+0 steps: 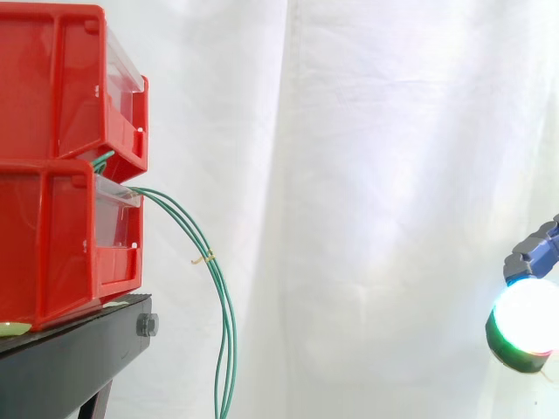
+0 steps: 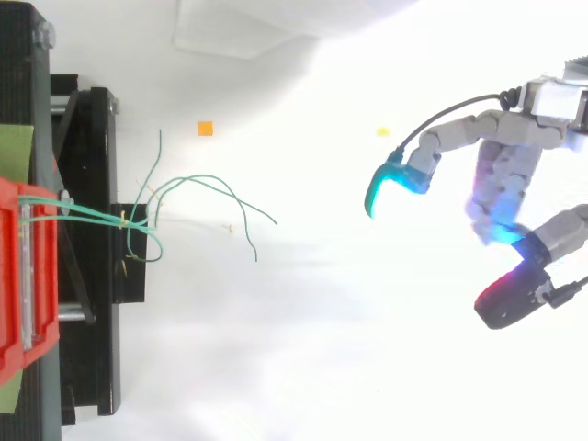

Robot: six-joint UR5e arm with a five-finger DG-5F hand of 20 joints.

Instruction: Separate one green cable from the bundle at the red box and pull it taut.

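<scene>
Well apart: green cables [image 1: 229,340] and hand [image 2: 503,175].

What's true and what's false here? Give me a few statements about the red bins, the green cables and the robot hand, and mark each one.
1. The robot hand is gripping a green cable. False: it holds nothing and is well apart from the cables, towards the right of the top view.
2. The green cables come out at the front of the red bins and hang down. True.
3. The red bins are stacked one on the other on a black stand. True.
4. The green cables are pulled taut. False: they hang slack in loose curves.
</scene>
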